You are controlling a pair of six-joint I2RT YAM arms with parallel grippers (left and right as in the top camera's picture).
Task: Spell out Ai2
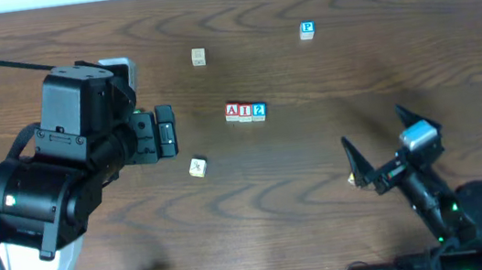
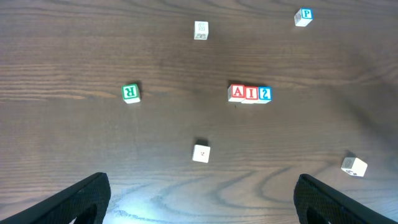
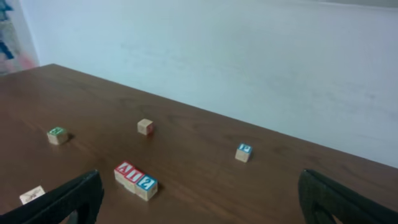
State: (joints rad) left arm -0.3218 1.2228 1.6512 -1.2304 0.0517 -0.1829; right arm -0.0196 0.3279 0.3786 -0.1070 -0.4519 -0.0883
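1. Overhead: A cube [image 1: 233, 111], I cube [image 1: 244, 110] and 2 cube [image 1: 258, 110] touch in a row on the table [image 1: 321, 190].
2. Left gripper [image 1: 167, 131], jaws spread wide, empty, sits near the row; right gripper [image 1: 370, 125], equally spread and empty, well apart.

A dark brown wood-grain table [image 1: 337, 169] fills the frame; behind its far edge stands a plain pale wall [image 3: 249, 56], evenly lit.

You have soft, even light; the table [image 2: 74, 56] carries a faint sheen, and your right wrist view looks hazy.
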